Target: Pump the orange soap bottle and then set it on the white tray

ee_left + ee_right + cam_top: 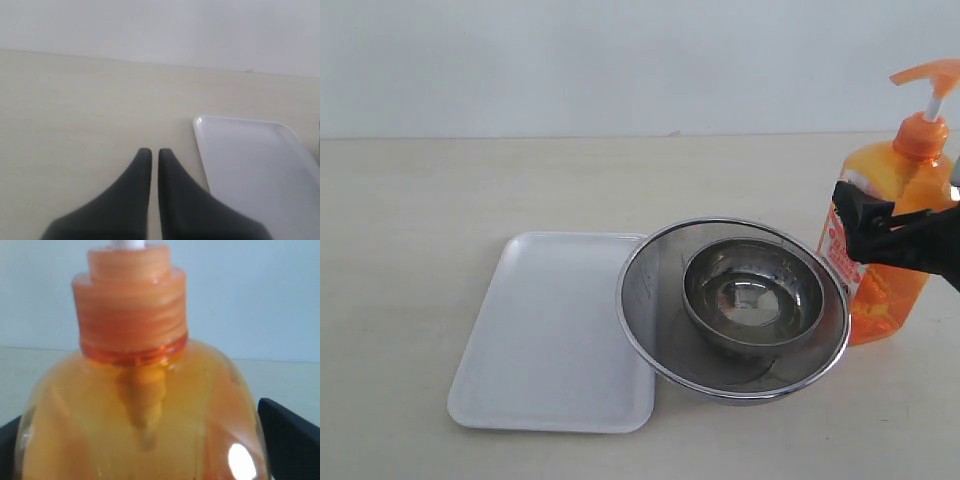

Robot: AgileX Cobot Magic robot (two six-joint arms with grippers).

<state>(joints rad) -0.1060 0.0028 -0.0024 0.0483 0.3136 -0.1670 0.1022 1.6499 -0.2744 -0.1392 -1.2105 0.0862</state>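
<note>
The orange soap bottle [895, 215] stands upright on the table at the far right, pump head raised on its white stem. My right gripper [861, 216] comes in from the right edge and is open around the bottle's body, one black finger across its label. In the right wrist view the bottle [145, 405] fills the picture, with a black finger [290, 440] at each side. The white tray [550, 335] lies flat at front left. My left gripper [155, 152] is shut on nothing, hovering above bare table beside the tray [260, 165]. It is out of the exterior view.
A round steel mesh strainer [642, 300] holding a steel bowl [752, 295] sits between tray and bottle. Its rim overlaps the tray's right edge and lies close to the bottle's base. A pale wall bounds the table at the back.
</note>
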